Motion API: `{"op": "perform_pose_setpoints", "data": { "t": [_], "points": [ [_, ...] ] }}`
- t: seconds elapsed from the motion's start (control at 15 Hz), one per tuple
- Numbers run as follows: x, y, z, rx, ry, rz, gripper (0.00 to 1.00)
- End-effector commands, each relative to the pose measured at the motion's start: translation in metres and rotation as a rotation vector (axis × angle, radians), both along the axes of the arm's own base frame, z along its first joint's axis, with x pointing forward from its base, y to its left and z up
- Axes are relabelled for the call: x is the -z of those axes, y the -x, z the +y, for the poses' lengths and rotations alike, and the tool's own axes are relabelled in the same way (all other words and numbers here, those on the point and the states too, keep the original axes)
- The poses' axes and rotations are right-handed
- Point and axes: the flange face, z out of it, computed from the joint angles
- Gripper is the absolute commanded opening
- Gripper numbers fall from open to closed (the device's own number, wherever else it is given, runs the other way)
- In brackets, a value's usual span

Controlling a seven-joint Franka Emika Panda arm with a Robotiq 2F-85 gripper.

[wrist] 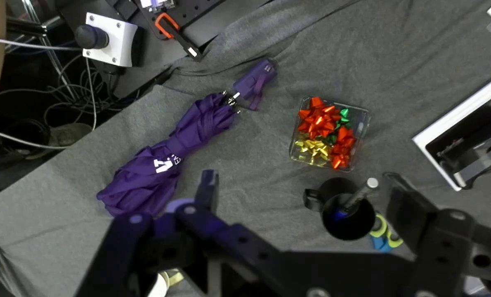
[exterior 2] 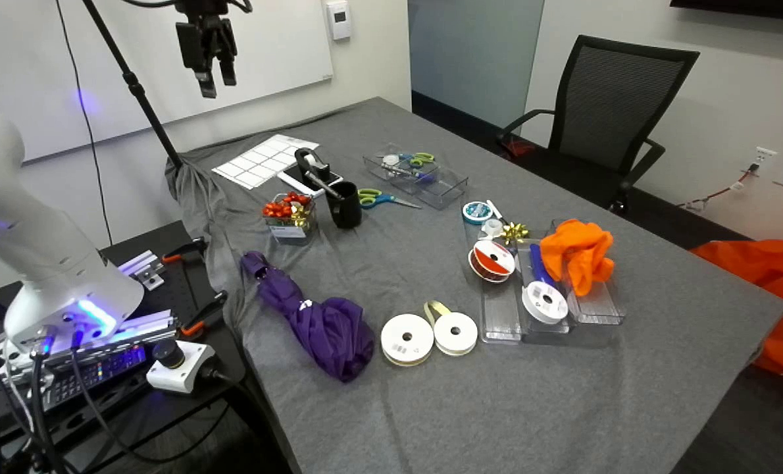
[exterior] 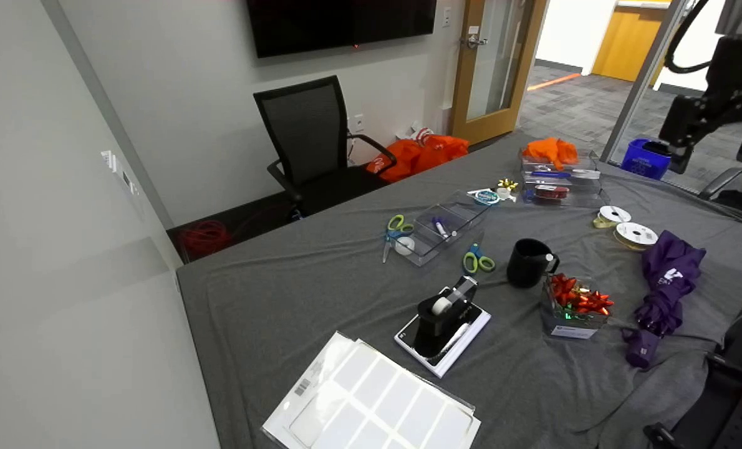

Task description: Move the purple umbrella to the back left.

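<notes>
The purple umbrella is folded and lies flat on the grey cloth near the robot-side edge of the table, in both exterior views (exterior: 667, 284) (exterior 2: 322, 329). It also lies across the left half of the wrist view (wrist: 175, 148), with its handle at the upper right end and its wider canopy end at the lower left. My gripper is high above the table in both exterior views (exterior: 713, 149) (exterior 2: 219, 84). In the wrist view the gripper (wrist: 301, 177) has its fingers wide apart with nothing between them. The umbrella is left of the fingers and well below them.
A clear box of bows (exterior 2: 289, 232) and a black mug (exterior 2: 345, 210) holding a marker stand near the umbrella. Ribbon spools (exterior 2: 407, 349) lie by its canopy end. A tape dispenser (exterior: 433, 321), label sheets (exterior: 371, 399) and clear trays (exterior: 433, 249) are farther off.
</notes>
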Motion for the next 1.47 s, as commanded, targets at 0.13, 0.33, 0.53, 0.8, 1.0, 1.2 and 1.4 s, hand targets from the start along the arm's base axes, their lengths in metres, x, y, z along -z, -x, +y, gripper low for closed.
{"op": "perform_pose_setpoints", "data": {
  "t": [0.13,0.33,0.53,0.8,1.0,1.2,1.4],
  "points": [
    [0.048,0.020,-0.051,0.154,-0.034,-0.069,1.00],
    [0.072,0.025,-0.081,0.200,-0.063,-0.125,1.00],
    [0.092,0.027,-0.102,0.277,-0.131,-0.204,1.00],
    [0.096,0.023,-0.105,0.319,-0.171,-0.245,1.00],
    [0.098,0.023,-0.104,0.318,-0.173,-0.250,1.00],
    [0.097,0.022,-0.103,0.315,-0.172,-0.251,1.00],
    [0.105,0.023,-0.107,0.311,-0.169,-0.256,1.00]
  ]
}}
